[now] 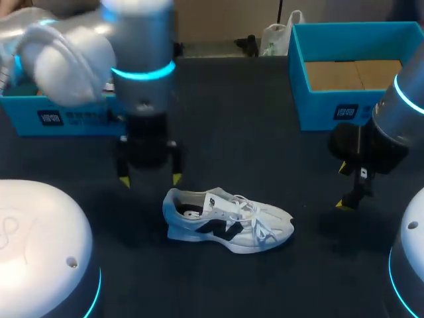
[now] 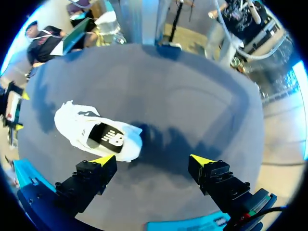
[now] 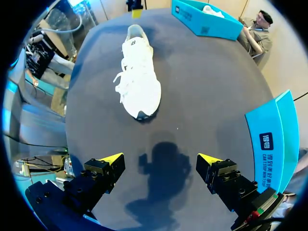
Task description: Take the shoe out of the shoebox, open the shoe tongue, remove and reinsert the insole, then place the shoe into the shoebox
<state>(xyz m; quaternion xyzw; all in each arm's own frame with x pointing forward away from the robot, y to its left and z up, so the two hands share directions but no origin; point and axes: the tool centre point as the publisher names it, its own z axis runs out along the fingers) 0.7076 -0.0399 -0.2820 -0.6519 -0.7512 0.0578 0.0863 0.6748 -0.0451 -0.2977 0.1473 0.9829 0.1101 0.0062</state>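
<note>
One white sneaker [image 1: 228, 222] stands on its sole on the dark table [image 1: 252, 132], out of the box, a little nearer the near edge than the far one. Its heel points toward the table's left edge, its toe toward the right, and its laces lie loose over the tongue. I judge it light and easy to shift. The upper and tongue look soft enough to fold under a pinch, while the sole and heel cup look stiffer, so the heel collar or the sides of the sole seem the firmest places to hold. The tongue's free end is the part to pull, and the insole inside is likely thin and floppy. The left gripper [image 1: 150, 179] hangs over the table just beyond the heel, toward the far edge, its fingers spread wide and touching nothing. In the left wrist view the shoe [image 2: 96, 132] lies just ahead of one finger, off to that side and not in the gap of the gripper [image 2: 154, 161]. The right gripper [image 1: 344, 187] is well apart from the toe, toward the right edge, fingers also spread and empty. In its wrist view the shoe [image 3: 138, 79] lies toe-first ahead of it [image 3: 161, 158]. The blue shoebox [image 1: 331, 109] sits at the far right corner, and another blue box [image 1: 66, 119] sits at the far left.
</note>
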